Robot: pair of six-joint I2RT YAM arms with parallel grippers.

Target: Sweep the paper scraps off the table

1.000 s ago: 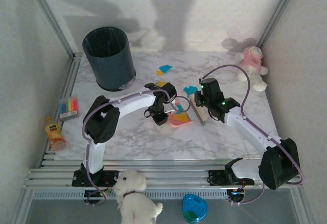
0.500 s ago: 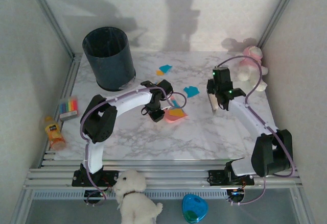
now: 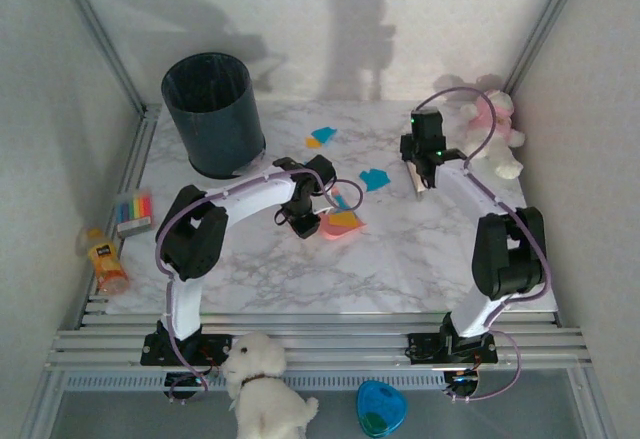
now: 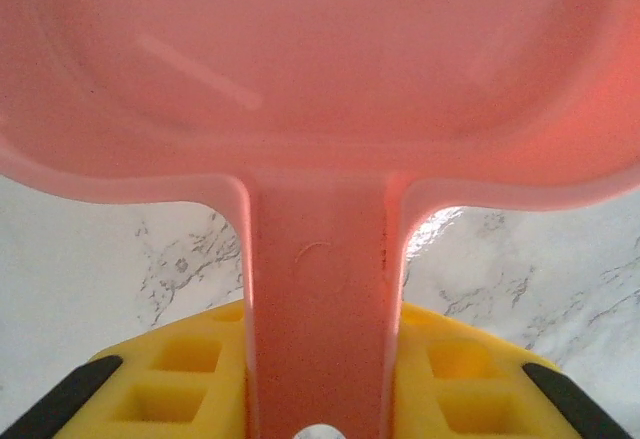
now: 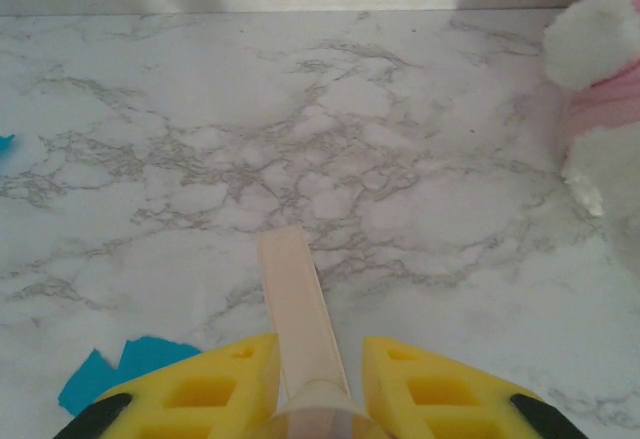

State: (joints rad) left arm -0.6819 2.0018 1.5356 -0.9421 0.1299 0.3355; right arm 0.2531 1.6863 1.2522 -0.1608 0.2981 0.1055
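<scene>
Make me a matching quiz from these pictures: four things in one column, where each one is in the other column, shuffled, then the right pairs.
Things
1. pink dustpan
2. dark bin
3. pink plush toy
4. pale stick

Places
A. between the fingers of the right gripper
B. far left corner of the table
C. handle clamped in the left gripper
D. far right corner of the table

Pairs: 1-C, 2-B, 3-D, 4-A
</scene>
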